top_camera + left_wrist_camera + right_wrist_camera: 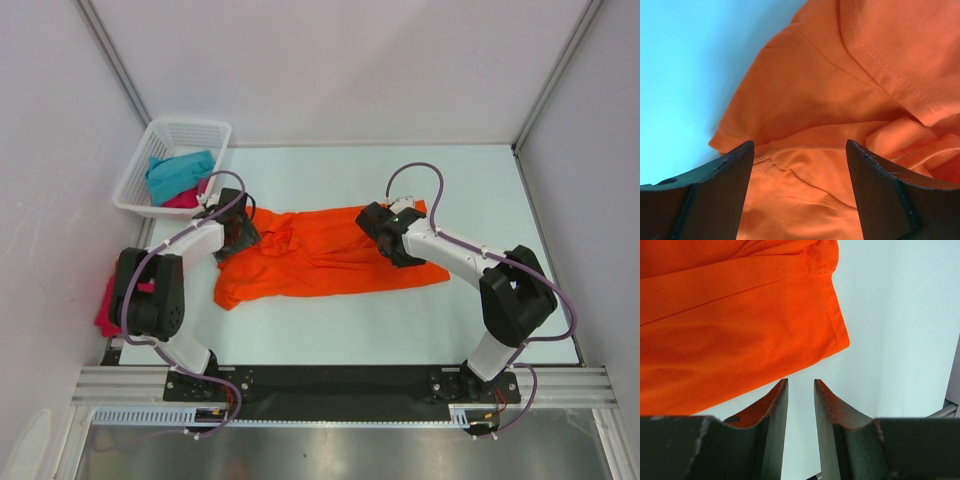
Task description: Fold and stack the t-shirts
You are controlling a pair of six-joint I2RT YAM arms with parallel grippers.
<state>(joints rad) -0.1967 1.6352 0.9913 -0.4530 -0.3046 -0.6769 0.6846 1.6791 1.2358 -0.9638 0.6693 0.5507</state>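
A bright orange t-shirt lies spread and rumpled across the middle of the table. My left gripper hangs over its left end. In the left wrist view the left gripper is wide open, with wrinkled orange cloth below and between the fingers. My right gripper is over the shirt's upper right part. In the right wrist view the right gripper stands a narrow gap apart and empty, over bare table just off the shirt's hemmed corner. A teal t-shirt and a pink t-shirt lie in the basket. Another pink t-shirt lies by the left arm's base.
The white lattice basket stands at the table's far left corner. White walls close in the table on three sides. A metal rail runs along the near edge under the arm bases.
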